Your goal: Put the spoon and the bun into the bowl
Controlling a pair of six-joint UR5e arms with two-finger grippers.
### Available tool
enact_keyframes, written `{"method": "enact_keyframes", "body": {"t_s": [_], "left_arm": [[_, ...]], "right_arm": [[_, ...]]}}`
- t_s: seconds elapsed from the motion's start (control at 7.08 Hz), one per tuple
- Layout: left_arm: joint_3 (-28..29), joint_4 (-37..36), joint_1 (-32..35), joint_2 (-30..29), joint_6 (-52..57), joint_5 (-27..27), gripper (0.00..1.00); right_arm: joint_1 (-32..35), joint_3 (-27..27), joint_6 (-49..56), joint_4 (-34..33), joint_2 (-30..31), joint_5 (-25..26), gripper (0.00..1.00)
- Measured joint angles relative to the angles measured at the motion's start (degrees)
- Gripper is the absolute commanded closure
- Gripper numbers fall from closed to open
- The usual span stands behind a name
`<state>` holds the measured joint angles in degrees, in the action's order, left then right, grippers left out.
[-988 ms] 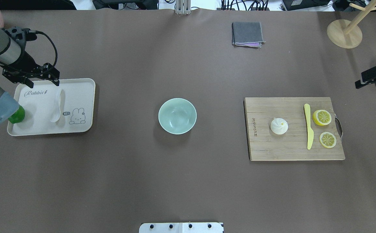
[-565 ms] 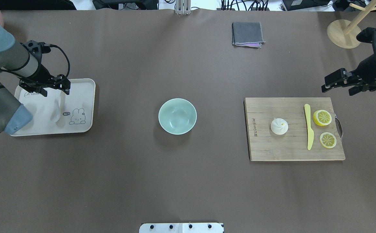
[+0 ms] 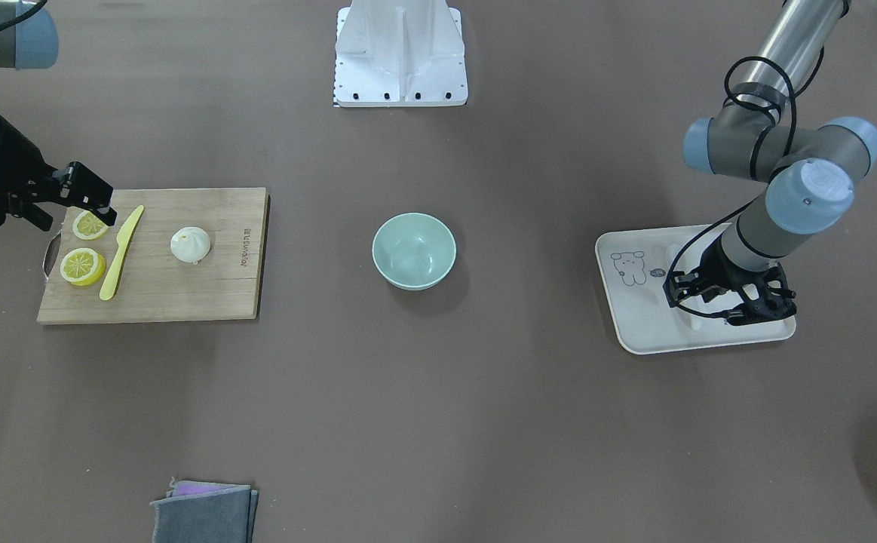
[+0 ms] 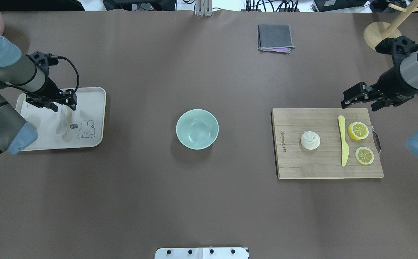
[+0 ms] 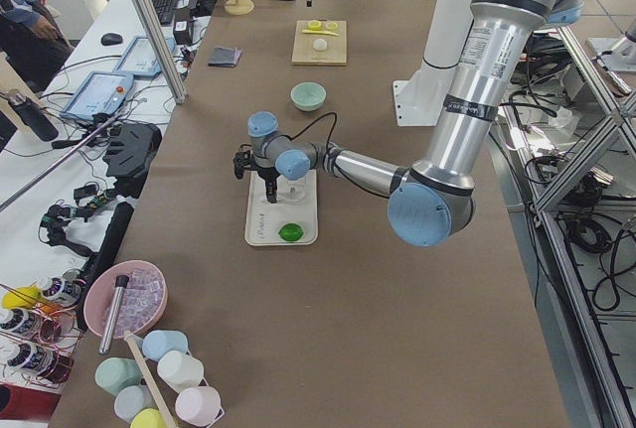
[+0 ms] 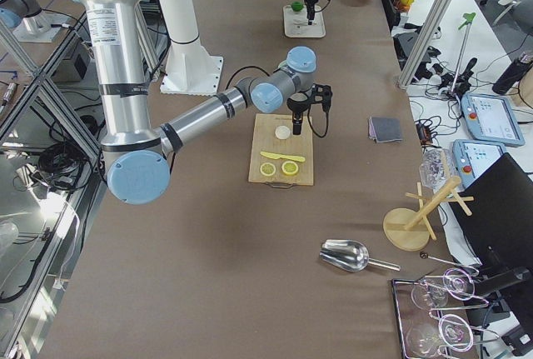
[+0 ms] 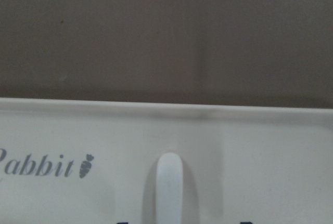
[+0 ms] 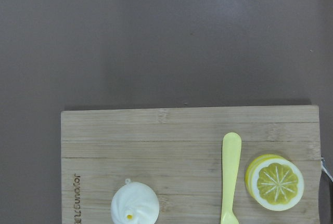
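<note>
The white spoon (image 4: 62, 124) lies on the cream tray (image 4: 90, 97) at the table's left; its handle end shows in the left wrist view (image 7: 169, 187). My left gripper (image 4: 63, 107) is open, low over the tray, with a finger on either side of the spoon's handle. The white bun (image 4: 310, 140) sits on the wooden cutting board (image 4: 320, 169) at the right and shows in the right wrist view (image 8: 135, 208). My right gripper (image 4: 359, 105) is open and empty above the board's far edge, apart from the bun. The mint-green bowl (image 4: 197, 129) stands empty at the centre.
A yellow plastic knife (image 4: 343, 140) and two lemon slices (image 4: 358, 130) lie on the board right of the bun. A green round fruit (image 5: 289, 232) sits on the tray's near end. A grey cloth (image 4: 275, 37) and a wooden stand (image 4: 382, 37) are at the far side.
My left gripper has moved down onto the tray, over the spoon's handle. My right arm has come in from the right edge to the board's far edge.
</note>
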<state>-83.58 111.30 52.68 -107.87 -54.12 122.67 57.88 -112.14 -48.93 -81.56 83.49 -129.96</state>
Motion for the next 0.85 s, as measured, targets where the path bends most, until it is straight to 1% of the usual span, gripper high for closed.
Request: {"method": "enact_keyframes", "body": {"t_s": [0.14, 0.56, 0.71, 0.85], "left_arm": [[-0.13, -0.01, -0.02, 0.13, -0.31, -0.08, 1.00], [-0.35, -0.06, -0.03, 0.17, -0.62, -0.23, 1.00], [-1.06, -0.11, -0.03, -0.05, -0.67, -0.12, 1.00], [-3.29, -0.47, -0.10, -0.69, -1.29, 0.35, 1.00]], "right_arm": [[-0.08, 0.00, -0.20, 0.00, -0.14, -0.01, 0.01], [-0.13, 0.00, -0.61, -0.08, -0.39, 0.05, 0.01], [-0.20, 0.02, -0.72, -0.08, -0.63, 0.10, 0.01], [-0.44, 0.10, -1.00, -0.09, -1.02, 0.37, 0.01]]}}
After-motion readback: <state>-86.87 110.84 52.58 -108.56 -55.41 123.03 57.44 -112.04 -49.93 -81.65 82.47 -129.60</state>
